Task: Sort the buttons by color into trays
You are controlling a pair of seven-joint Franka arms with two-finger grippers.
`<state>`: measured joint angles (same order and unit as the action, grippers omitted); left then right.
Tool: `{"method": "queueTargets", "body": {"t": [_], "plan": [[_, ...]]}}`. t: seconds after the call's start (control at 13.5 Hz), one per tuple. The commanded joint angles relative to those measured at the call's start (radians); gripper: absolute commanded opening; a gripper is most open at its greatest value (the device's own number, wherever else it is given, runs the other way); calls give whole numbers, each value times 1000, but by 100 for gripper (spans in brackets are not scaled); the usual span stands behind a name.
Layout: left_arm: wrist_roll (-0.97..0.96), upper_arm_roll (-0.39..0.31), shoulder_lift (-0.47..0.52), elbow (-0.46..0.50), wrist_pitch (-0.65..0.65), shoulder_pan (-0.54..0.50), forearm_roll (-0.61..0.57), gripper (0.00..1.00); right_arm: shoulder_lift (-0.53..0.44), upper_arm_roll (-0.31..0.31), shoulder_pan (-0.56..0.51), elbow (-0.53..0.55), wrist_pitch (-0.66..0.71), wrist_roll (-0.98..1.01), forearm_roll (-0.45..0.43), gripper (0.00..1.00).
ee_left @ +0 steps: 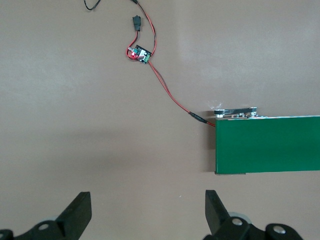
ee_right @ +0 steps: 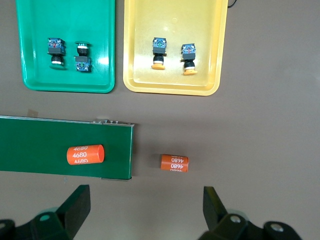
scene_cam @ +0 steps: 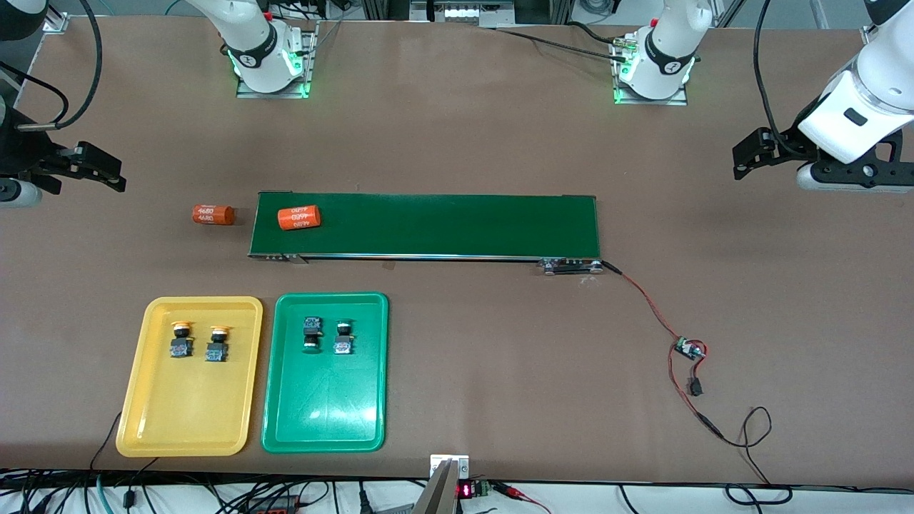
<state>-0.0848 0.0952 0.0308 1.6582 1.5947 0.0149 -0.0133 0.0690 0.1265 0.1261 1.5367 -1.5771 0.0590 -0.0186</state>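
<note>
Two yellow-capped buttons lie side by side in the yellow tray. Two green-capped buttons lie in the green tray beside it. The right wrist view shows both trays with the buttons in them. My right gripper hangs open and holds nothing, over bare table at the right arm's end. At the left arm's end my left gripper is also open over bare table, past the conveyor's end.
A long dark-green conveyor belt lies farther from the front camera than the trays. One orange "4680" cylinder lies on it and another on the table beside it. A red wire leads to a small circuit board.
</note>
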Motion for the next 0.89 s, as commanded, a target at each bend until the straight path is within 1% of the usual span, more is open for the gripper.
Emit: {"method": "queueTargets", "body": {"t": [0.0,0.81], "plan": [[20,-3,-14,-32,-24,2,24,100,-9,-4,-3,0,6,-13,-9,100],[20,-3,-14,-32,-24,2,24,100,-12,-2,-6,0,32,-14,-1,100]]}}
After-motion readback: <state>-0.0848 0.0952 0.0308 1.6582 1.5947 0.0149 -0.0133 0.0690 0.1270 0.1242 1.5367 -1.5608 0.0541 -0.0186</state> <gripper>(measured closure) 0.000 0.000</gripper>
